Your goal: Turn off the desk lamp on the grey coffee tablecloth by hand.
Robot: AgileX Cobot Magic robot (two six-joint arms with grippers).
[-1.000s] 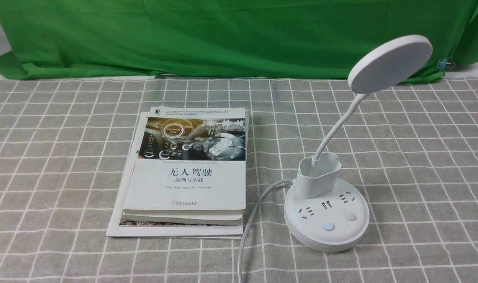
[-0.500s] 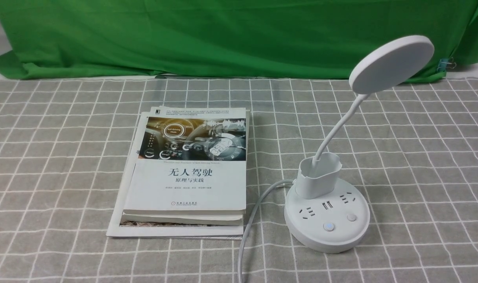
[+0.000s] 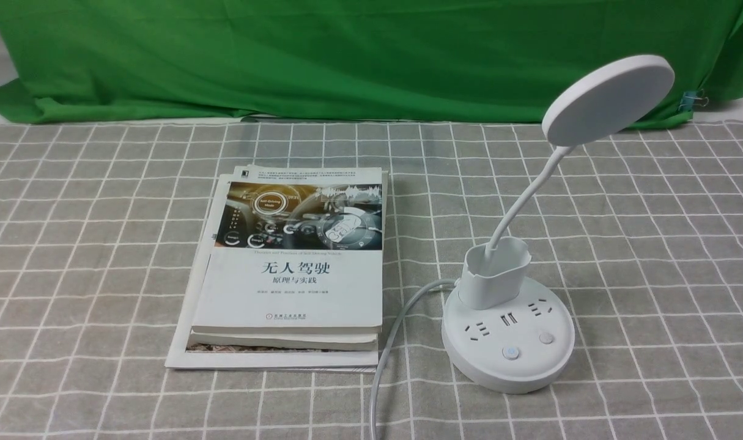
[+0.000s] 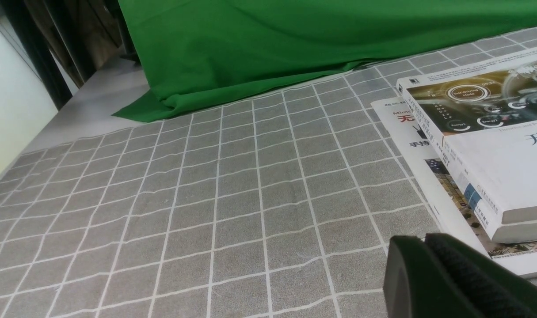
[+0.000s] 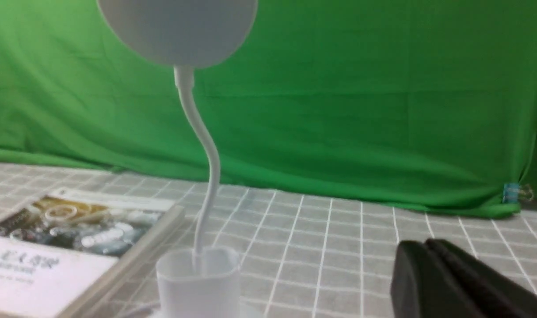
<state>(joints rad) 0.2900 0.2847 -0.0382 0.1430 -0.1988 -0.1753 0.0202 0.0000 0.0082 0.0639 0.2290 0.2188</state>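
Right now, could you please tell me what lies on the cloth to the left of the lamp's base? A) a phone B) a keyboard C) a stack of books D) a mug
C: a stack of books lies on the cloth left of the lamp.

The gridded cloth (image 3: 71, 244) carries stacked books (image 3: 285, 287) left of the lamp (image 3: 509, 351), its cord (image 3: 372, 403) between.

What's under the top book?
A second book and, lowest, a wider thin booklet lying on the grey coffee tablecloth. The top book covers most of both, so their covers are mostly hidden.
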